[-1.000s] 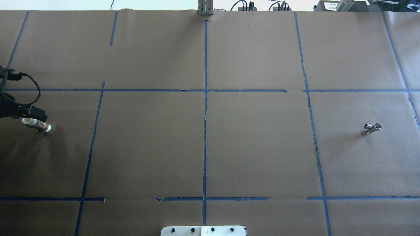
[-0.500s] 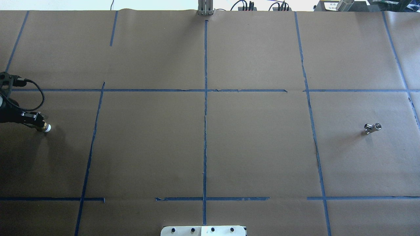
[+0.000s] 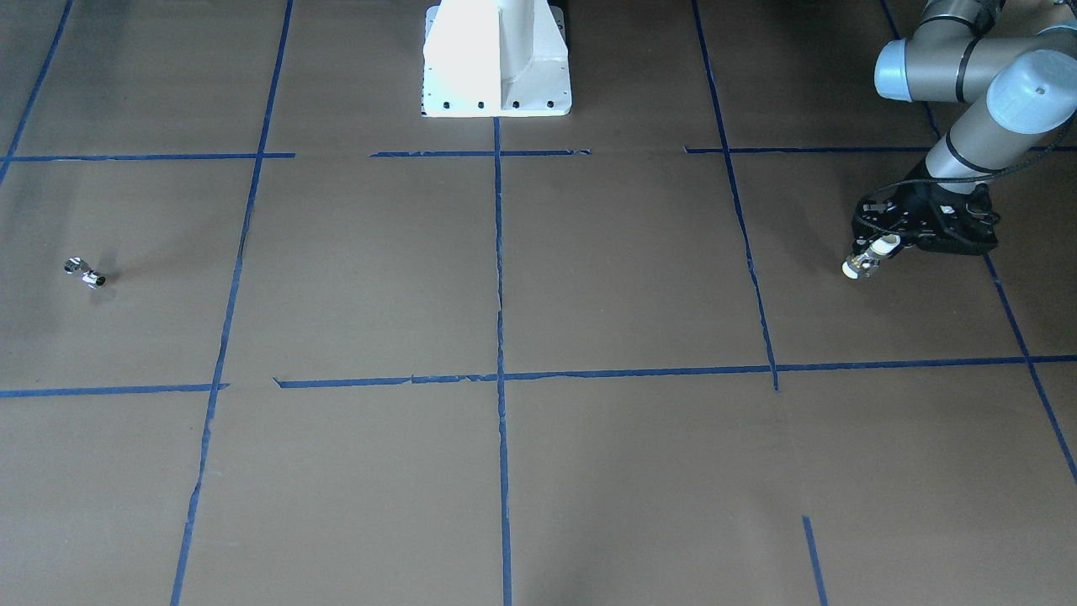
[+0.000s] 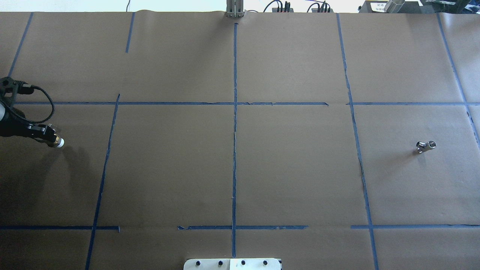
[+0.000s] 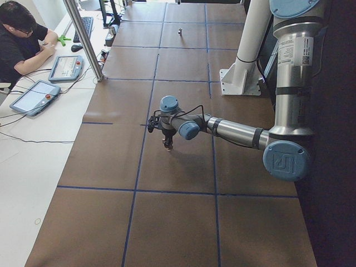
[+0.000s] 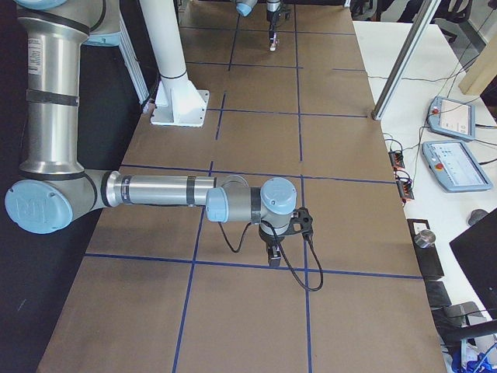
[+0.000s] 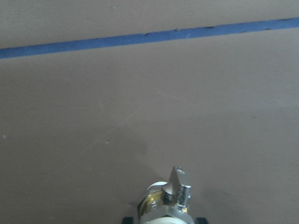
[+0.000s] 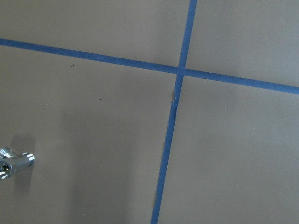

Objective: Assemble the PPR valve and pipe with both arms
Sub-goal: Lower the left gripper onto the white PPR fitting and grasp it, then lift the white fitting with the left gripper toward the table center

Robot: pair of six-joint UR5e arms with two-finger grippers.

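Observation:
My left gripper is at the table's far left, shut on the PPR valve, whose white end and brass middle stick out of the fingers. The front-facing view shows the left gripper holding the valve upright, just above the paper. The left wrist view shows the valve's lever. The pipe, a small shiny metal piece, lies alone at the far right; it also shows in the front-facing view and the right wrist view. My right gripper shows only in the exterior right view, pointing down; it is empty, but I cannot tell whether it is open or closed.
Brown paper with a grid of blue tape lines covers the table. The white pedestal base stands at the robot's side. A metal post stands at the far edge. An operator and control tablets are beyond it.
My left gripper closed on the valve and has shifted slightly right with the valve in it. The pipe has not moved.

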